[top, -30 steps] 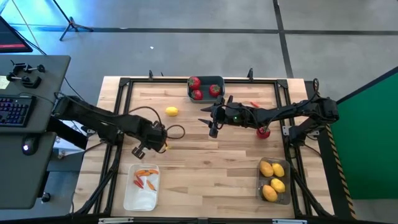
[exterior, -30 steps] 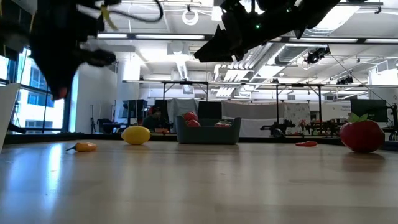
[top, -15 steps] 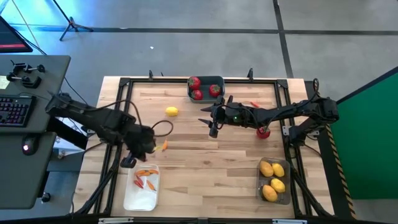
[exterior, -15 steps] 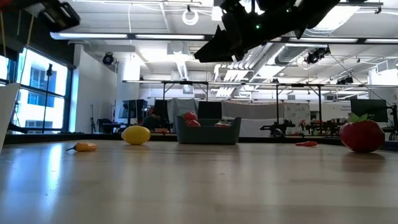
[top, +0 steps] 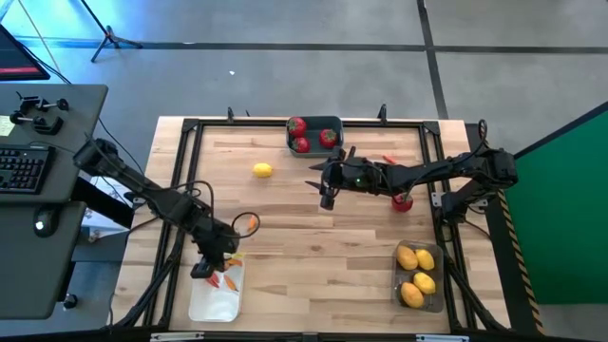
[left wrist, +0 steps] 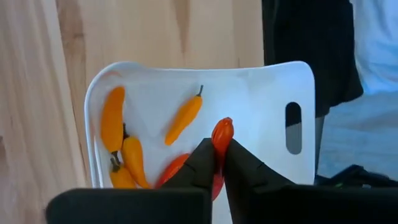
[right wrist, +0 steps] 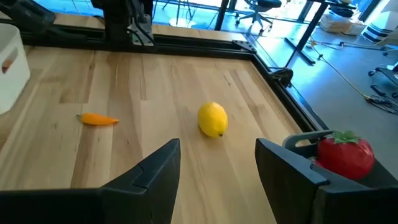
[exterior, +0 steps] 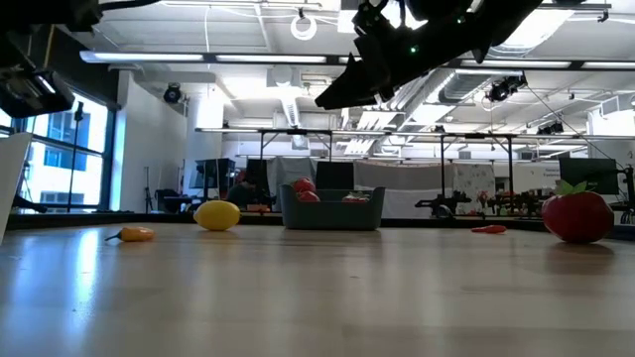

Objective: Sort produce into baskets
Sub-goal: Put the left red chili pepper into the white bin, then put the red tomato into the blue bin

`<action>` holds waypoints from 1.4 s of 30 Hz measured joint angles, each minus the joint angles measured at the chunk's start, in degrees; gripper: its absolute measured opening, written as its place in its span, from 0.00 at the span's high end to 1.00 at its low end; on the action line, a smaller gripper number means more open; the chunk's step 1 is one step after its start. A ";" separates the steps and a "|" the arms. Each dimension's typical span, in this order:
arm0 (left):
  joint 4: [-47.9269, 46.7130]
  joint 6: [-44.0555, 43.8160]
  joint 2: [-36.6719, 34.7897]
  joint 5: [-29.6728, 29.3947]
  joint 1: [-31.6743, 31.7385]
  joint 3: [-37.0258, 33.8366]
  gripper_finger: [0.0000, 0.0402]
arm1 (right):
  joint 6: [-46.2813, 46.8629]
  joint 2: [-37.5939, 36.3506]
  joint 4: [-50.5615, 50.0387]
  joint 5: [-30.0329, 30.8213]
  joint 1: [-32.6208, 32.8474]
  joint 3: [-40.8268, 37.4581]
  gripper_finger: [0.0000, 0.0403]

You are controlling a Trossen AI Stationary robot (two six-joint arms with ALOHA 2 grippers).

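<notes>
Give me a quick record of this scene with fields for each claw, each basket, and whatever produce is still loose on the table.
left claw: shut on a red pepper, above the white basket
right claw: open, mid-table
white basket: orange peppers
blue-grey basket: three tomatoes
smoky basket: two mangoes, two lemons
loose: lemon, orange pepper, tomato, small red pepper

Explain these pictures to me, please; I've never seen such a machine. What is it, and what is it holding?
Two dark robot arms work at a wooden table, sorting toy produce into baskets. One camera looks down from above, one sits at table height, and one rides on each wrist. The left hand pinches a small red pepper over the white basket of orange peppers. The right hand hangs open above the middle. A lemon, an orange pepper and a tomato lie loose.
</notes>
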 joint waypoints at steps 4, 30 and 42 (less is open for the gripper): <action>0.29 -1.54 0.00 -0.94 -0.77 -0.52 0.91 | -0.14 0.00 -0.25 1.63 -0.04 0.00 0.51; 14.43 25.96 0.35 -3.88 19.81 -1.78 0.91 | 18.42 -17.67 -39.82 9.00 -0.82 0.00 0.51; 35.80 37.70 6.95 7.92 35.78 -1.79 1.00 | 44.92 -20.68 -80.13 -0.53 -1.81 -0.02 0.51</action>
